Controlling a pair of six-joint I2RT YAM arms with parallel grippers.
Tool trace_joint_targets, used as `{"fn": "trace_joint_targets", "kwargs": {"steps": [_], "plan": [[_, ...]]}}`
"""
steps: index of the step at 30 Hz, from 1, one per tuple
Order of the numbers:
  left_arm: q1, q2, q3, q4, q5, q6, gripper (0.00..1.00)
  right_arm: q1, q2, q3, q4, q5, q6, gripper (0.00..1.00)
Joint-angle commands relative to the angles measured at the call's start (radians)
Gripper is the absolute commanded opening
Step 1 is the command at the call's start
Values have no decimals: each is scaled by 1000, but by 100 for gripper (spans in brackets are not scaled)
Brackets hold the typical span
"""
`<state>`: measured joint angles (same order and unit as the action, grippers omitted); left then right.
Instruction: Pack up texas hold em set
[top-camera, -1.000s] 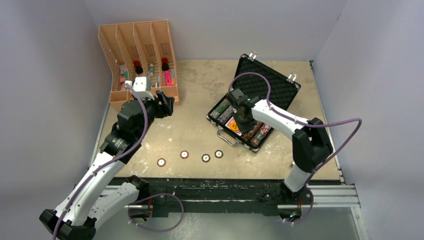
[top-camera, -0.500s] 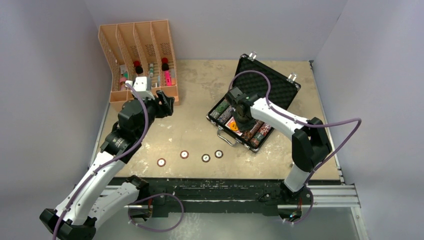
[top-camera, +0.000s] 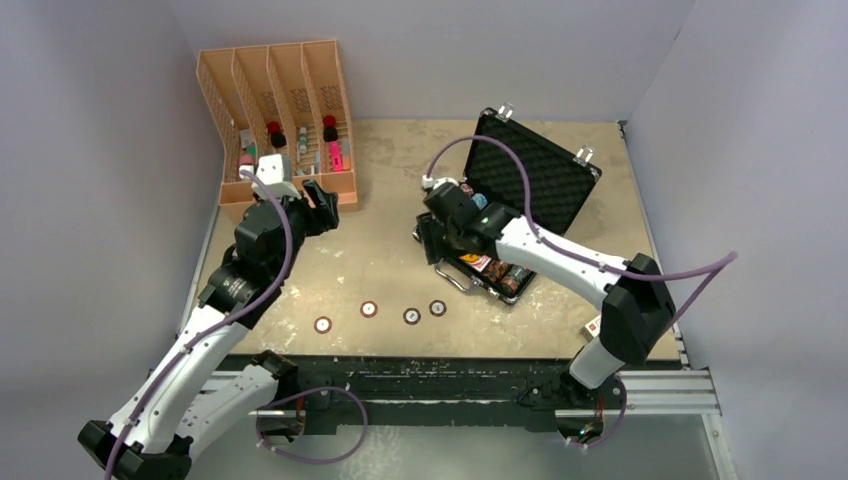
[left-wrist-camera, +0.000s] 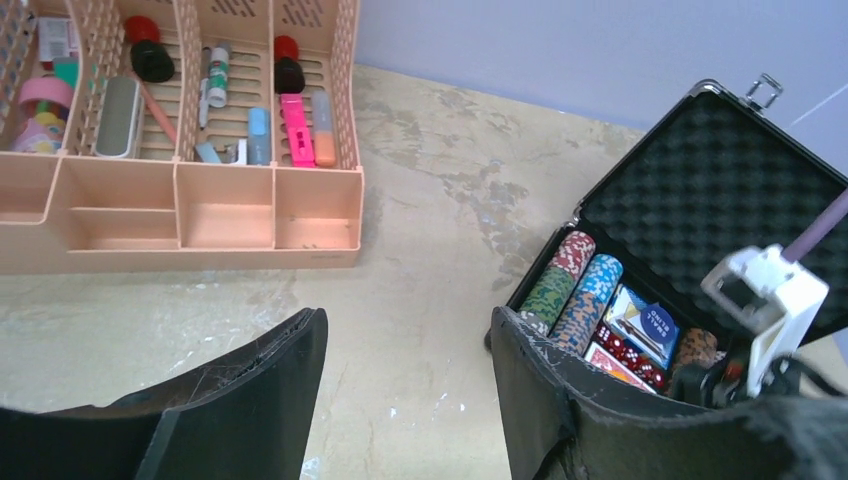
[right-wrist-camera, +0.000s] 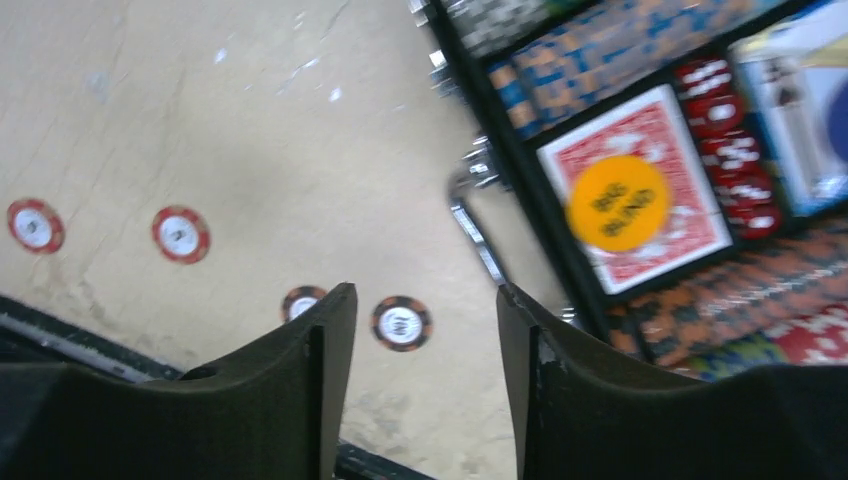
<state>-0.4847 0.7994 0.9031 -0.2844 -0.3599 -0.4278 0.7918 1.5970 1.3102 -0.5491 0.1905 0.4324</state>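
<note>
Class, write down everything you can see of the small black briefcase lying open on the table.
The small black briefcase lies open on the right of the beige table, its lid propped up, lined with black egg-crate foam. It has silver edging, two latches on the lid's rim and a silver handle at the front. Inside: rows of coloured chips, red dice, a red-backed card deck carrying an orange disc.
</note>
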Motion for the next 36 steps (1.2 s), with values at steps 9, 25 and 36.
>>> {"fn": "trace_joint_targets", "kwargs": {"steps": [9,25,36], "plan": [[1,4,-17,-18,-54,-126,61,70,113,-91,146,80,102,58],[1,33,-16,-15,-66,-130,61,62,304,-37,232,172,168,43],[1,46,-11,-9,-73,-129,61,-37,359,-4,379,165,50,30]]}}
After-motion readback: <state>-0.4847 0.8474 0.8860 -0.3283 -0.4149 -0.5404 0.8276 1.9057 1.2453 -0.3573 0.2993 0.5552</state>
